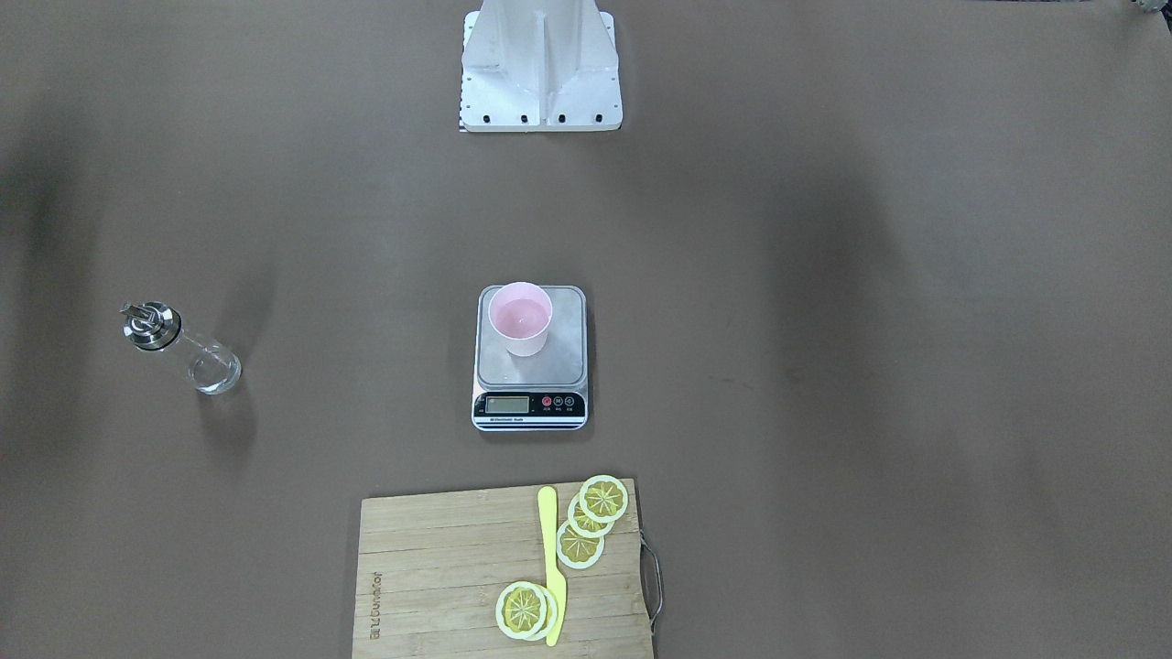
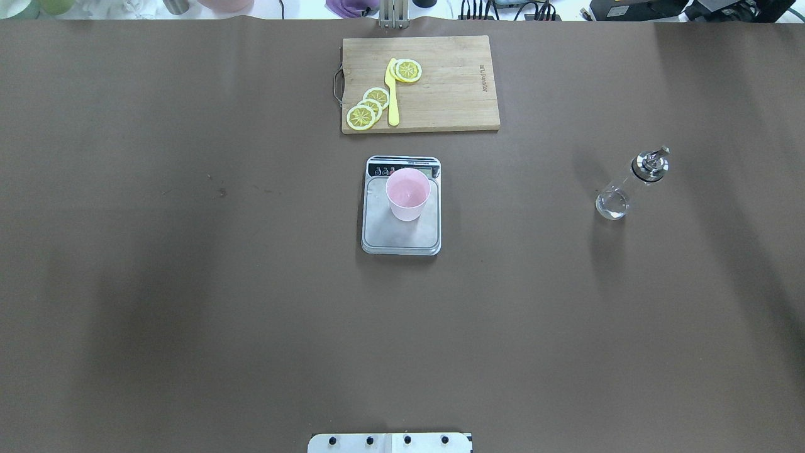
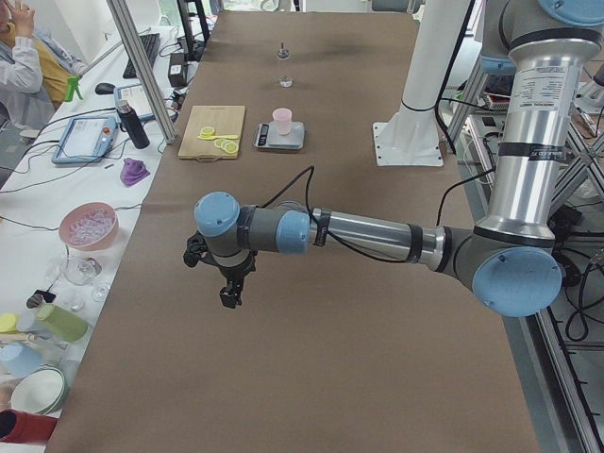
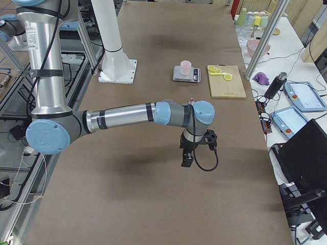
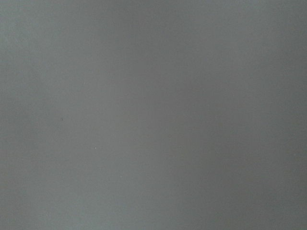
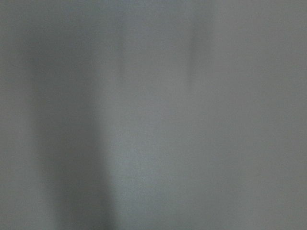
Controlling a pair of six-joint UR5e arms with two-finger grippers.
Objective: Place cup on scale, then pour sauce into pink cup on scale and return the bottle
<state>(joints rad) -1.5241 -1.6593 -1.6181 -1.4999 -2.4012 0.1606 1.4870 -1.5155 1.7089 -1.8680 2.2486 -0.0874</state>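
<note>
The pale pink cup stands upright on the silver platform of the scale at the table's middle; it also shows in the overhead view on the scale. The clear glass bottle with its silver spout cap stands alone on the table on my right side, on the left in the front view. My left gripper hangs over bare table far from the scale. My right gripper does likewise. I cannot tell whether either is open or shut. Both wrist views show only blurred table.
A wooden cutting board with lemon slices and a yellow knife lies beyond the scale. My base plate sits at the near edge. Side benches hold bowls, bottles and tablets.
</note>
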